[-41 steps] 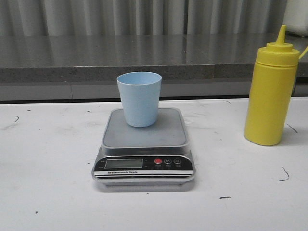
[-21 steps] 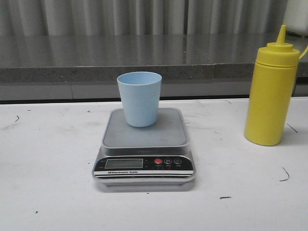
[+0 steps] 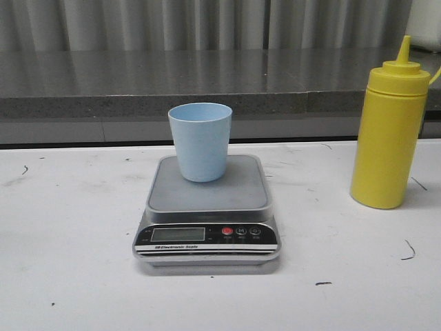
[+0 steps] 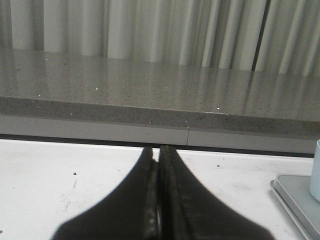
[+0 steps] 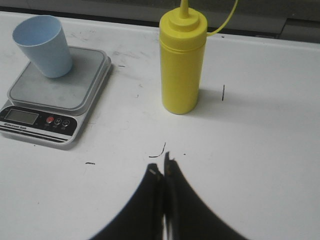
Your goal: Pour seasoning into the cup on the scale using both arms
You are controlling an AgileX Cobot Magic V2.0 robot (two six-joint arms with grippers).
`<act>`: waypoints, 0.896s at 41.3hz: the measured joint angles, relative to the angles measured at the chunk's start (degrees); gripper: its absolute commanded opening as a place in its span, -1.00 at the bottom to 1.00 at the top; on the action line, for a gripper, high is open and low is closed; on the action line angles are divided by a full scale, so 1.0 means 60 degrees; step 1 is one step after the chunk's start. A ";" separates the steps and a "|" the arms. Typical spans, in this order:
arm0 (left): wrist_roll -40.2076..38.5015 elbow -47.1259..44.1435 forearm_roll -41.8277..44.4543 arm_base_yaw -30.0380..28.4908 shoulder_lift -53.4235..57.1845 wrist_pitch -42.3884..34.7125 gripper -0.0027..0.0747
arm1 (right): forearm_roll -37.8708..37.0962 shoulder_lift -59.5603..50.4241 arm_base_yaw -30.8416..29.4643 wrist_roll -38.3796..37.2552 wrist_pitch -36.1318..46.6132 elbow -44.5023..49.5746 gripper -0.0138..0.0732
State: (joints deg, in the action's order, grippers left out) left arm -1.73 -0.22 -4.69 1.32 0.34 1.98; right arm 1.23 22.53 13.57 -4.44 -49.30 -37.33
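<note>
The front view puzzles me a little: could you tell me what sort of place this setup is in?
Probably an indoor lab or test bench, not a real kitchen: a scuffed white table holding only a kitchen scale, cup and yellow squeeze bottle, with a grey stone-look ledge and pale curtains behind.

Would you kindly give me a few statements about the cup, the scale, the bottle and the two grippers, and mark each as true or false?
1. The pale blue plastic cup stands upright on the grey steel platform of the digital scale. True.
2. The tall yellow plastic squeeze bottle lies on its side. False: it stands upright on the white table.
3. The bottle is to the right of the scale in the front view. True.
4. The right gripper is clamped on the bottle. False: its fingers are together, short of the bottle and holding nothing.
5. The left gripper is wide open. False: its fingers are pressed together.
</note>
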 measured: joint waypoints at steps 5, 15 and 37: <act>0.0000 0.0000 0.0000 0.0000 0.0000 0.0000 -0.98 | -0.0027 -0.0713 -0.0524 0.0523 0.0837 0.0923 -0.83; 0.0000 0.0000 0.0000 0.0000 0.0000 -0.0007 -0.98 | 0.0040 -0.2644 -0.1488 0.1046 0.3817 0.3579 -0.84; 0.0000 0.0000 0.0000 0.0000 0.0000 -0.0021 -0.98 | 0.0061 -0.3845 -0.1948 0.1059 0.7171 0.6482 -0.84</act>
State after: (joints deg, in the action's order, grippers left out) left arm -1.73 -0.22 -4.69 1.32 0.34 1.86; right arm 1.60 -0.54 1.89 1.92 -6.27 1.56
